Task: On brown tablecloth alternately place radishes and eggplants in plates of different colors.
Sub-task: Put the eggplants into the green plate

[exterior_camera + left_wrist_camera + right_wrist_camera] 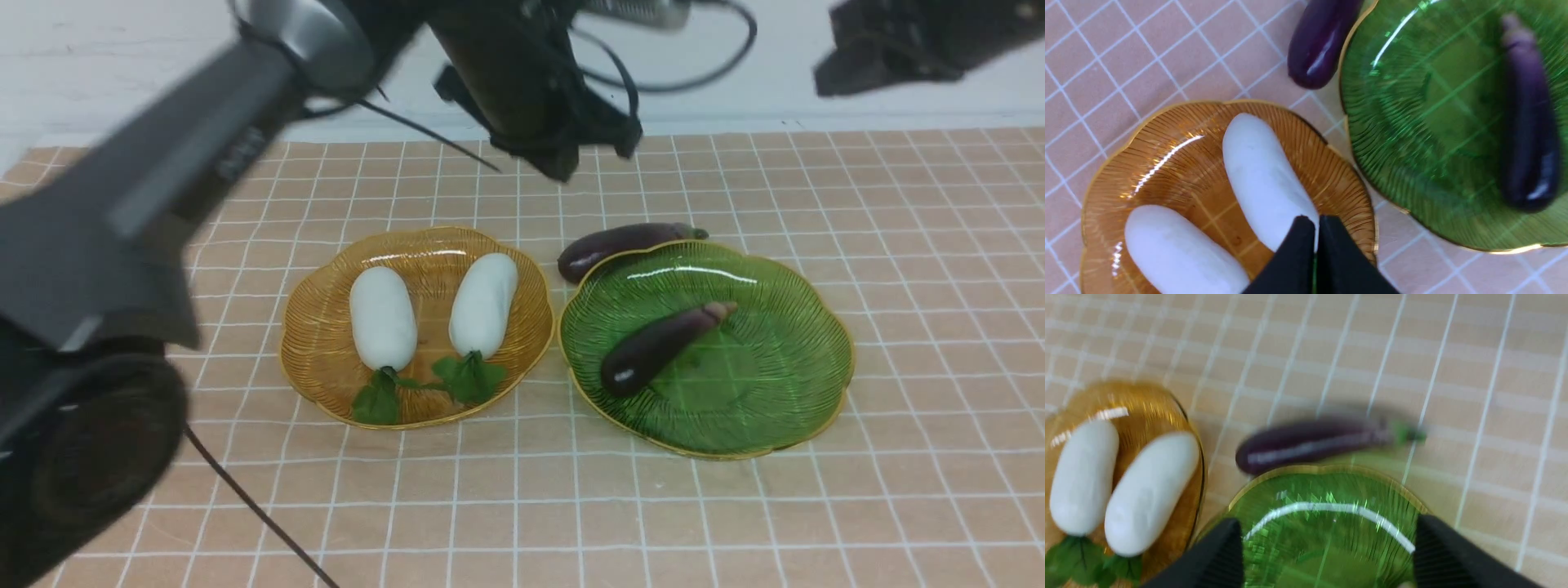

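While L jaws press together & R jaws gape, one eggplant (620, 243) seemingly touches far rim of green plate (784, 327).

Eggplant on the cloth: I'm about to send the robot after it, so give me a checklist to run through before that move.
1. Radishes both in the amber plate: ok.
2. First eggplant inside the green plate: ok.
3. Second eggplant in the green plate: not ok. It lies on the cloth just behind the plate's far rim.
4. Right hand open and empty: ok.
5. Left hand shut, over the amber plate: ok.
6. Left arm clear of the right hand's way to the second eggplant: cannot tell.
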Action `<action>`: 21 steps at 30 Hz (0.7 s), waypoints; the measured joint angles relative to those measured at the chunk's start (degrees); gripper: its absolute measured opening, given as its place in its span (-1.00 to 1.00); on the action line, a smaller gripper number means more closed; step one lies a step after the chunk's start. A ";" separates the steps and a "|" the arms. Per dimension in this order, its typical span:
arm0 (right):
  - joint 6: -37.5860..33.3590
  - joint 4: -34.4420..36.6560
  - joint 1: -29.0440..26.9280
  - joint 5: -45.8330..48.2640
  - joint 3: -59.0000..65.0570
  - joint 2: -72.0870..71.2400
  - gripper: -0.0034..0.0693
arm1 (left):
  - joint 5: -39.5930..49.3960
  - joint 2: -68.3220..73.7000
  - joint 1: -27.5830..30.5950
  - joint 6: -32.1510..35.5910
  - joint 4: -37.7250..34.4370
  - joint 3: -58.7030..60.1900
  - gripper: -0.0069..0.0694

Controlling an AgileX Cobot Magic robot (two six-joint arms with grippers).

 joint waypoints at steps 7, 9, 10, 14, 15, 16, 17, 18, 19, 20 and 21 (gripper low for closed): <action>2.02 -2.59 -0.03 0.87 -1.61 -3.55 0.62 | -13.47 6.24 0.07 5.65 -0.55 0.07 -0.82; 2.70 -2.91 -0.03 0.93 -1.28 -6.50 0.59 | -18.72 8.64 0.07 7.22 -0.76 0.07 -0.82; 2.70 -3.06 -0.03 0.93 -0.50 -8.25 0.57 | -21.18 10.64 0.07 7.82 -0.97 0.12 -0.81; 1.64 -7.19 -0.03 1.19 4.51 -14.88 0.49 | -23.45 15.48 0.86 6.24 -4.22 0.54 -0.79; 1.29 -8.62 -0.03 1.33 6.16 -16.29 0.46 | -23.38 15.78 1.17 5.60 -5.19 0.55 -0.79; 1.17 -9.88 -0.03 1.40 7.28 -16.87 0.43 | -23.16 15.83 1.51 4.46 -5.92 0.60 -0.79; 1.03 -10.27 -0.07 1.47 7.97 -16.87 0.40 | -22.82 15.58 2.20 3.43 -6.69 0.45 -0.79; 1.03 -10.33 -0.07 1.47 8.39 -16.73 0.38 | -22.55 15.44 2.49 3.06 -6.88 0.19 -0.79; 1.03 -10.33 -0.07 1.47 8.63 -16.46 0.37 | -22.08 15.26 2.70 2.81 -6.95 -0.01 -0.79; 1.03 -10.09 -0.07 1.47 8.75 -16.14 0.36 | -21.50 15.02 3.03 2.65 -7.01 -0.32 -0.79; 1.03 -9.70 -0.07 1.54 8.82 -15.52 0.35 | -20.74 14.63 3.53 2.53 -7.06 -0.69 -0.79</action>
